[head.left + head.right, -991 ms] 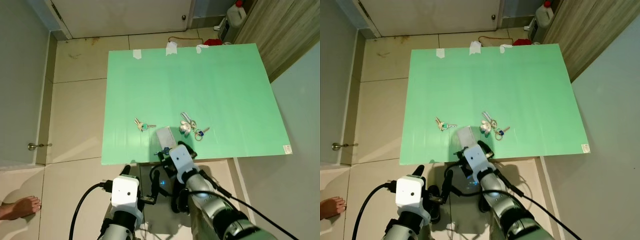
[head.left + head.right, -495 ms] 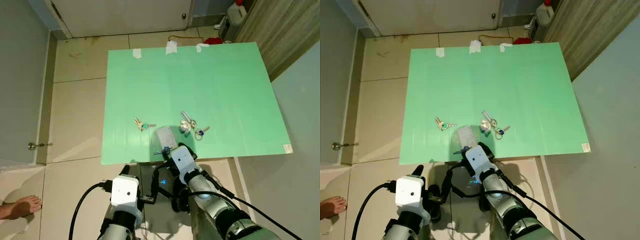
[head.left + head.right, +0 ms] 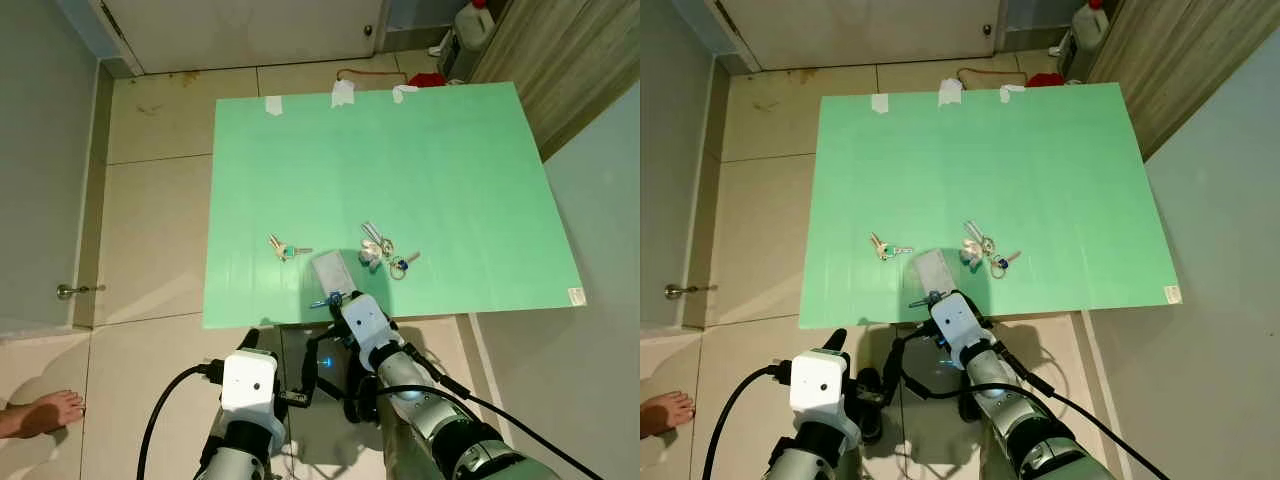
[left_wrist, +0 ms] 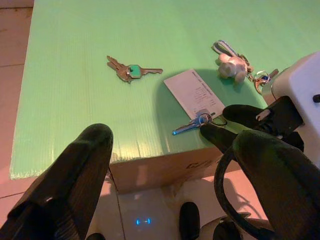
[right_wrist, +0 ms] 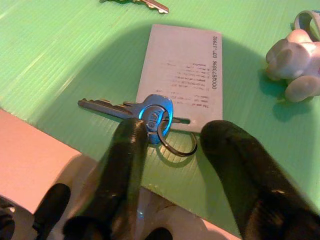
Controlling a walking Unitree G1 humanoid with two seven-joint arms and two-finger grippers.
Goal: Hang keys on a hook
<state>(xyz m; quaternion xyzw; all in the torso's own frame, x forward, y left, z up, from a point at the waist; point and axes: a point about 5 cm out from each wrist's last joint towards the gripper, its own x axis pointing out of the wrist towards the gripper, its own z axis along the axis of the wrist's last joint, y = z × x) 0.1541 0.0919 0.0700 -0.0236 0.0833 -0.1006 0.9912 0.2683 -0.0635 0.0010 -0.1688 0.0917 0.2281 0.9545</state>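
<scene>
Keys: three sets lie on the green surface point(image 3: 450, 150), all toward its near edge. Going left to right in the head views: a green-headed key pair point(image 3: 284, 248) at about 9 o'clock of the cluster; a white tag point(image 3: 330, 271) with a blue-headed key point(image 5: 150, 114) and its split ring point(image 5: 176, 141) at 6 o'clock, right at the surface's near edge; then a bunch with a small white figure charm point(image 3: 370, 255) and a blue-tagged key ring point(image 3: 402, 264) at 3 o'clock. No hook can be made out in any view.

Left pincer point(image 4: 165, 165): fingers spread wide apart, holding nothing, held above table height and in front of the near edge. Judged idle; its camera simply overlooks the work.

Right pincer point(image 5: 172, 137): fingers apart, straddling the split ring. One finger point(image 5: 127, 150) touches or just overlaps the blue key's head; the other point(image 5: 235, 160) stands on the far side of the ring, beside the tag's corner. Not yet closed on anything.

Reasoning on placement: the tagged key sits at the very edge, the nearest set to the robot, so it is the natural pick. The ring stands slightly proud of the flat surface and gives the fingers something to bite, whereas the key blade lies flat. Straddling ring and key head together suggests a pinch at that junction.

Judgement: step in hand is the grasp. Risk: the key slides on the smooth sheet, or off the edge, as the fingers close.
</scene>
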